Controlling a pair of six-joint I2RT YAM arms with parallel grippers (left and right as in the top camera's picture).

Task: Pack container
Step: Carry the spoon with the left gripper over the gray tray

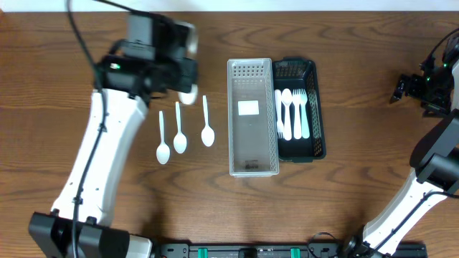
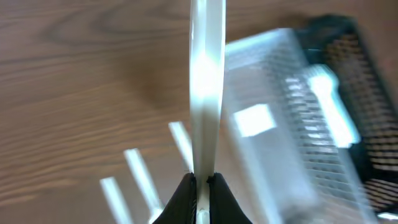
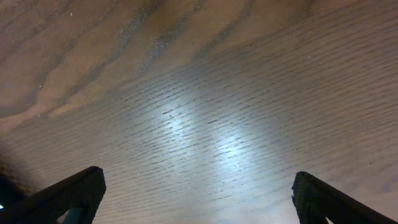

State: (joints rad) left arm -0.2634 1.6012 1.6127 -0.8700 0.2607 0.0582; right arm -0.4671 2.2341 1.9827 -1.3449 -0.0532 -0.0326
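My left gripper (image 2: 201,182) is shut on a white plastic spoon (image 2: 206,81), which shows edge-on and rises out of the jaws. In the overhead view that gripper (image 1: 186,82) hangs above the table, left of the grey slotted container (image 1: 252,166). Three white spoons (image 1: 179,134) lie side by side on the wood below and to the right of it. A black basket (image 1: 320,115) with several white forks (image 1: 292,111) touches the grey container's right side. My right gripper (image 3: 199,193) stands open over bare wood at the far right (image 1: 401,89).
The grey container (image 2: 280,124) holds only a white label (image 1: 248,108). The black basket (image 2: 354,74) appears blurred in the left wrist view. The left arm's white link (image 1: 100,165) crosses the table's left side.
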